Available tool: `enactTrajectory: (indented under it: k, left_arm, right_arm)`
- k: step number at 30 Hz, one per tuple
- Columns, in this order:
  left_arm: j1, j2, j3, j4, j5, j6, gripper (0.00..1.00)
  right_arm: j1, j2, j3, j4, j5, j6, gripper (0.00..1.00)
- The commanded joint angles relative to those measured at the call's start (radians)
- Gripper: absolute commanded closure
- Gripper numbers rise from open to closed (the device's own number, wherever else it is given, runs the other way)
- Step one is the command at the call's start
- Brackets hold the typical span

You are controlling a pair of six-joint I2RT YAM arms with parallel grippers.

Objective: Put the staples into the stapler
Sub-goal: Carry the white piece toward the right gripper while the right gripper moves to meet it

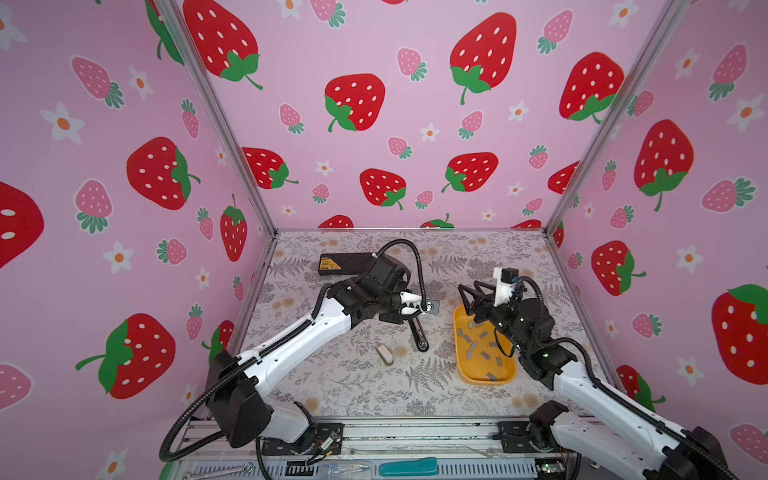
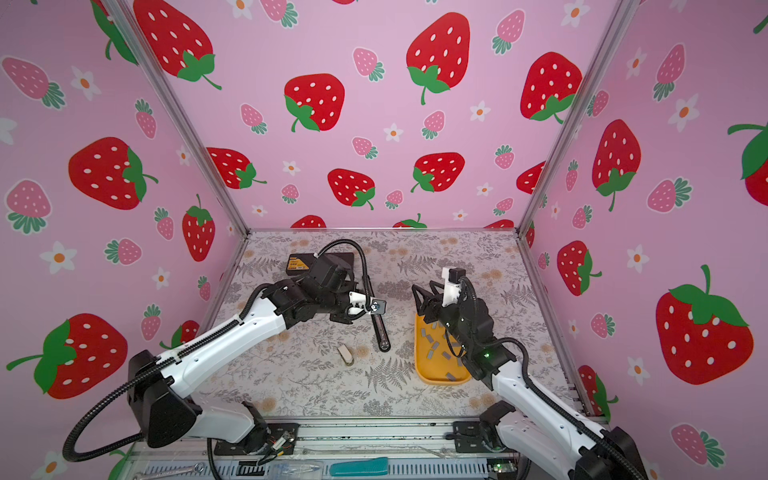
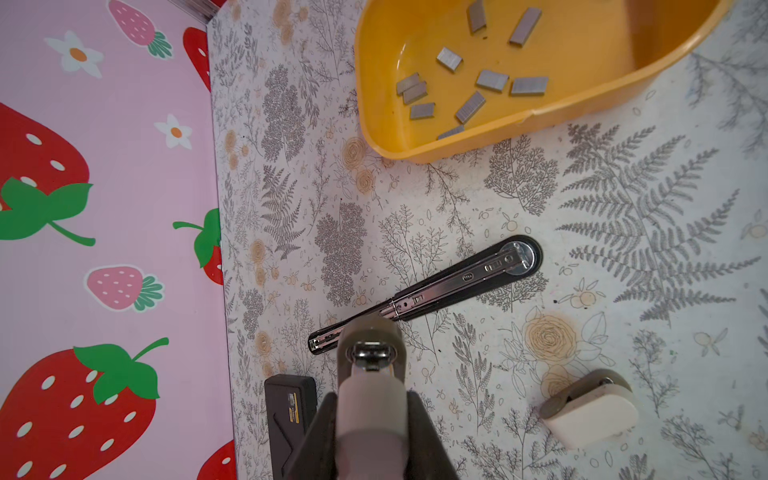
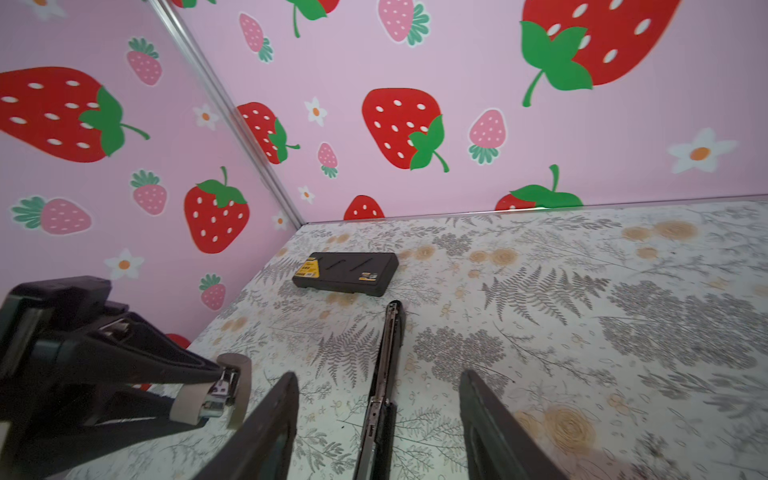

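My left gripper point(image 1: 415, 304) is shut on a small beige stapler point(image 3: 368, 419) and holds it above the table; the stapler's metal front end shows past the fingers. Directly under it, a long black bar with a metal rail point(image 3: 440, 284) lies flat on the table. Several grey staples point(image 3: 492, 81) lie loose in a yellow tray point(image 1: 462, 365) at the right. My right gripper point(image 1: 469, 297) hangs open and empty over the tray's far end. In the right wrist view the black bar point(image 4: 388, 332) runs between its spread fingers point(image 4: 478, 407).
A second small white stapler point(image 1: 384, 354) lies on the table near the middle, in front of the black bar. A black case with a yellow label point(image 1: 345, 262) lies at the back left. Pink strawberry walls enclose the table on three sides.
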Motion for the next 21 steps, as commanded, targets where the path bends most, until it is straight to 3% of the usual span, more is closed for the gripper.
enactTrajectory:
  k: [1,5,21]
  left_arm:
    - [0.005,-0.03,-0.022,0.088,0.062,-0.018,1.0]
    - [0.013,-0.023,0.003,0.058,0.133,-0.026,1.0]
    - [0.014,-0.064,-0.061,0.127,0.185,-0.008,1.0]
  right_arm:
    - [0.029,0.054,0.008,0.102,-0.167,-0.02,0.36]
    - [0.062,0.129,0.05,0.095,-0.213,-0.036,0.37]
    - [0.121,0.249,0.109,0.053,-0.168,-0.049,0.42]
